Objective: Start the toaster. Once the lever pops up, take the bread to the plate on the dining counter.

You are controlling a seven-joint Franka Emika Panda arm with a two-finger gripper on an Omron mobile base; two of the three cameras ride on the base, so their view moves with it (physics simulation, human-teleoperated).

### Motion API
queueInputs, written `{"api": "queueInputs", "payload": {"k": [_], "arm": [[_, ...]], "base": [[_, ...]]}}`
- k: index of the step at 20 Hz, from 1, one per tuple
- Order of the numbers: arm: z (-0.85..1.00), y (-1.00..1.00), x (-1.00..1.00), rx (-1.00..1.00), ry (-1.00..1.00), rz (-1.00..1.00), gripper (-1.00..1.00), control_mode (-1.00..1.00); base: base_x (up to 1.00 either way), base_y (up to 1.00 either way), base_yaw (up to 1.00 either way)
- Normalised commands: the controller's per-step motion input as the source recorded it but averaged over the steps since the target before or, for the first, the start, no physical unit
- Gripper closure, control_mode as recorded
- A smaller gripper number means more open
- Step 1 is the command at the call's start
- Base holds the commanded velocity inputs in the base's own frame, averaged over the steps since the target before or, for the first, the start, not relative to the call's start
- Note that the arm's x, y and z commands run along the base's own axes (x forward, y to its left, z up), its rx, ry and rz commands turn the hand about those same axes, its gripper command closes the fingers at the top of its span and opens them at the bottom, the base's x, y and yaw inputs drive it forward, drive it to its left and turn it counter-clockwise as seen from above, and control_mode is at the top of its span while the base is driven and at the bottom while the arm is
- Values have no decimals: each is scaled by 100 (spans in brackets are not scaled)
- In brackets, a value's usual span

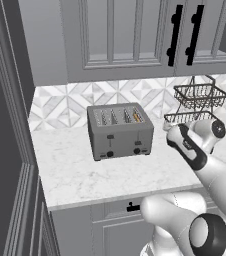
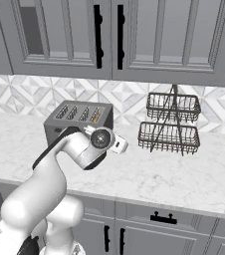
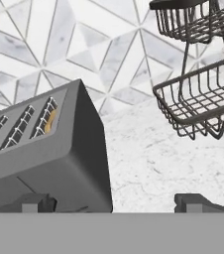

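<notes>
The white arm folds up from the base, elbow raised, forearm reaching forward and level. Its tool (image 3: pixel 114 202) points ahead (slightly rolled, going by the hand view), jaws spread wide apart with nothing between the dark fingertips (image 3: pixel 34 202).

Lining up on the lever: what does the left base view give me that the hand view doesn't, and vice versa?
Left base view: the boxy grey brushed-metal toaster's front, with its small black right-hand lever tab and round knobs. Hand view: the gripper's finger tips, spread open. Both: the tan bread slice in the toaster's end slot, and the black wire two-tier basket.
</notes>
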Motion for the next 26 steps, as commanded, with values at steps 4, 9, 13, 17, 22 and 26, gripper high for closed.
{"api": "queueInputs", "payload": {"k": [4,9,13,17,22,26], "arm": [[0,-12,-3,2,-1,0,-100,-100],[0,0,0,0,0,0,-100,-100],[0,0,0,0,0,0,-100,-100],[0,0,0,0,0,0,-100,-100],[0,0,0,0,0,0,-100,-100],[0,0,0,0,0,0,-100,-100]], "base": [[0,0,0],[0,0,0],[0,0,0],[0,0,0],[0,0,0],[0,0,0]]}}
